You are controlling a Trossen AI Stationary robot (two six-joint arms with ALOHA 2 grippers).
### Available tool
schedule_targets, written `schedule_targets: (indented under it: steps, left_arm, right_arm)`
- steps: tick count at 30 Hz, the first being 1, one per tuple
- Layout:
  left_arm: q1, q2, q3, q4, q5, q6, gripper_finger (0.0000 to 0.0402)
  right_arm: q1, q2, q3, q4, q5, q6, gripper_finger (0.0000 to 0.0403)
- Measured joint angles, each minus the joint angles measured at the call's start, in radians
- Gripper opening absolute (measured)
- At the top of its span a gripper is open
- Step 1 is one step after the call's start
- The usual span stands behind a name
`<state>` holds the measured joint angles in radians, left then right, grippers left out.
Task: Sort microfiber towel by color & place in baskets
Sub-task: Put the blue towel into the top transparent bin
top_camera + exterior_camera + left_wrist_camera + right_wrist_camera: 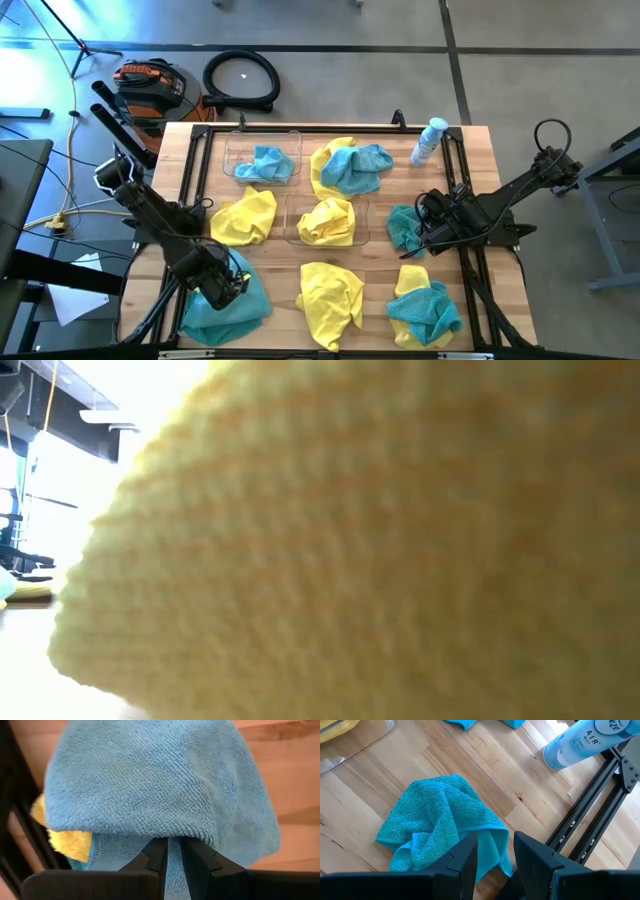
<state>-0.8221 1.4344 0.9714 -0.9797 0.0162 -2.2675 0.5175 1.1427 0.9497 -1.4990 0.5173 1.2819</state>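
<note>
Baskets first: two clear plastic bins sit on the wooden worktop (290,260). The far basket (232,150), toward the left back corner, holds one teal-blue towel (270,163). The middle basket (296,220), nearer the centre, holds one crumpled yellow towel (328,222).

All other towels lie loose on the worktop. A yellow towel with a blue towel (360,166) heaped on it lies just beside the far basket, between it and a spray bottle (429,141) standing near the right back corner. A second yellow towel (246,217) lies just left of the middle basket. A third yellow towel (332,293) lies at the front centre and fills nearly the whole low view. A yellow and blue heap (424,308) sits at the front right.

Left end effector (171,855) is at the front left corner, its fingers nearly closed and pinching a fold of a blue towel (160,785), with a bit of yellow cloth showing beneath it.

Right end effector (495,851) is at the right edge of the worktop, its fingers partly apart well above a teal towel (440,820) that lies on the wood.
</note>
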Motion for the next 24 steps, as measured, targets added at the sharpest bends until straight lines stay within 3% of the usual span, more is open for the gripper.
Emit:
schedule_targets:
  steps: [5,11,21,24]
  left_arm:
    - [0.006,0.009,0.000,0.043,-0.019,0.045,0.0013]
    - [0.006,0.007,0.018,0.065,-0.181,0.063,0.0001]
    - [0.009,0.006,0.177,-0.044,-0.463,0.218,0.0000]
    - [0.014,0.002,0.228,-0.095,-0.486,0.236,0.0000]
  right_arm:
    - [0.000,0.000,0.000,0.000,0.020,-0.007,0.0122]
    - [0.000,0.000,0.000,0.000,0.034,-0.007,0.0122]
    - [0.000,0.000,0.000,0.001,0.037,-0.031,0.0122]
    - [0.000,0.000,0.000,0.003,0.037,-0.034,0.0122]
